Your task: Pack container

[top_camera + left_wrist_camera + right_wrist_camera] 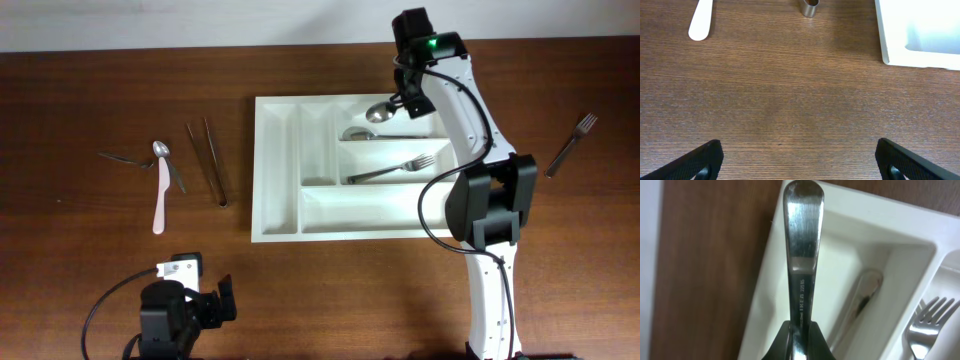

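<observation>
Arms take opposite poses: the right one stretches from the near edge toward the far edge, its right gripper clamped on the handle of a spoon over the far long compartment of the container, which sits mid-bench, nearer the far edge. That compartment holds a second spoon, and the one next to it a fork. The left gripper hangs spread wide above the wood by the near-left corner.

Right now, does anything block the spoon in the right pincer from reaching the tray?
Nothing visible does. The held spoon hangs over the container's top long compartment; another spoon lies there, with bare floor beside it.
</observation>
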### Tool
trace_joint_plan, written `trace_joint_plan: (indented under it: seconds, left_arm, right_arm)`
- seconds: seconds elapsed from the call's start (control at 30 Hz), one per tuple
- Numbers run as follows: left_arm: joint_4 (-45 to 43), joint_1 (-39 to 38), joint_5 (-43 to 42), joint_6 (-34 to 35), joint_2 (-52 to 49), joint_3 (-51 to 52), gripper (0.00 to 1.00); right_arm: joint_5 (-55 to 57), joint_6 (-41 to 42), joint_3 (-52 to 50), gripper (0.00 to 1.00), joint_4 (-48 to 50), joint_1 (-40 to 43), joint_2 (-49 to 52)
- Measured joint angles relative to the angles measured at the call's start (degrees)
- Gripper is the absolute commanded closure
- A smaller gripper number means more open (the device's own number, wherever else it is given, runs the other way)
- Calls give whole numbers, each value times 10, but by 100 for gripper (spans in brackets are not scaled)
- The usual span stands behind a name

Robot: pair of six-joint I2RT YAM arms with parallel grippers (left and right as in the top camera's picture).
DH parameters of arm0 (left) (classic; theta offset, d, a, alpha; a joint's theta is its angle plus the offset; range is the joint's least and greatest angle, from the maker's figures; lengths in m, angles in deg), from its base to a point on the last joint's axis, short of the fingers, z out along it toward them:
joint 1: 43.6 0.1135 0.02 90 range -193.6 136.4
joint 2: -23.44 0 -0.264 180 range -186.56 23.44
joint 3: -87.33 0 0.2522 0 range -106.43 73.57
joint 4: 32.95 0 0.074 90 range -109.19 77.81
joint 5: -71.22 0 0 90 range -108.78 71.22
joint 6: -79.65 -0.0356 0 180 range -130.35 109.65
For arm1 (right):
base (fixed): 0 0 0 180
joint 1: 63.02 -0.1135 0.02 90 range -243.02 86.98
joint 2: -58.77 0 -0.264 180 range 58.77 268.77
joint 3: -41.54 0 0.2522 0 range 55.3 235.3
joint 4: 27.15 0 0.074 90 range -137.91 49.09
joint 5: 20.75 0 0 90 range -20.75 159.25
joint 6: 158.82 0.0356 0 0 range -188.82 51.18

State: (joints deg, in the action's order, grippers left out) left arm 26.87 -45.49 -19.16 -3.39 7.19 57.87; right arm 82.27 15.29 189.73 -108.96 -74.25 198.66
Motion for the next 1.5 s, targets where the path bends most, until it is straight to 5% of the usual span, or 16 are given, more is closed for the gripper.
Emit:
trace_joint_plan:
  seconds: [0.43,0.67,0.87,1.1,1.13,1.27,1.5]
  left_arm:
    - [0,0,0,0,0,0,1]
    - [0,0,0,0,0,0,1]
    - [0,0,0,0,0,0,1]
    - [0,0,0,0,0,0,1]
    - [0,0,0,0,0,0,1]
    - [0,0,0,0,0,0,1]
    - [0,0,0,0,0,0,1]
  right_arm:
    - [-4,12,-38,96,23,-69,0]
    - [-1,14,-38,66,27,-63,0]
    - [0,3,-38,62,50,-59,0]
    - [57,-185,47,47,50,-30,-1]
    - [80,-238,67,32,41,-20,-5]
    - [122,-399,106,30,13,42,-27]
    - [68,-522,61,31,6,180,-33]
